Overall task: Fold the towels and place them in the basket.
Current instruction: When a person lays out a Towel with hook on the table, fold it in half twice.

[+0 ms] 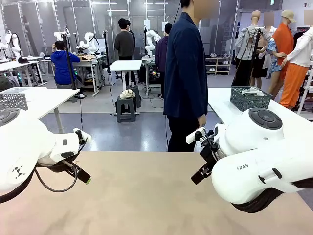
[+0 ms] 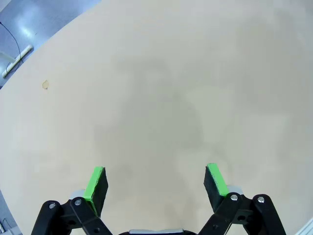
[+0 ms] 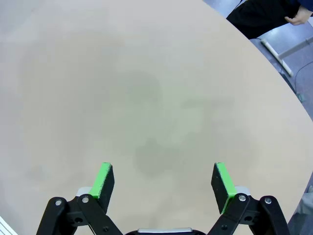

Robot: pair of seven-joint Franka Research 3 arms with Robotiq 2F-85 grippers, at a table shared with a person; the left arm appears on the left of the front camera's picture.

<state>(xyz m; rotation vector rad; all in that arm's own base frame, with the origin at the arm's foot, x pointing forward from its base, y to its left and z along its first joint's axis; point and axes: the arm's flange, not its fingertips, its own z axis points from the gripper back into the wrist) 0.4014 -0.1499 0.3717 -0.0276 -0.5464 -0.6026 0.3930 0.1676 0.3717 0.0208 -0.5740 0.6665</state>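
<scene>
**Waiting on the first towel**

The table [image 1: 146, 196] shows bare tan top beneath both wrists. The person [image 1: 185, 73] stands side-on at its far edge. A dark mesh basket [image 1: 250, 100] sits on a white side table [image 1: 225, 110] at far right, well apart, with something pale inside. I cannot tell whether it is towels. The left fingers [image 2: 96, 188] and right fingers [image 3: 222, 186] hang spread wide over the table, grasping nothing. Folding looks unstarted. The next move calls for a towel laid within reach.

Tabletop [image 1: 146, 196] offers free passage; a person [image 1: 185, 73] stands at its far edge.
</scene>
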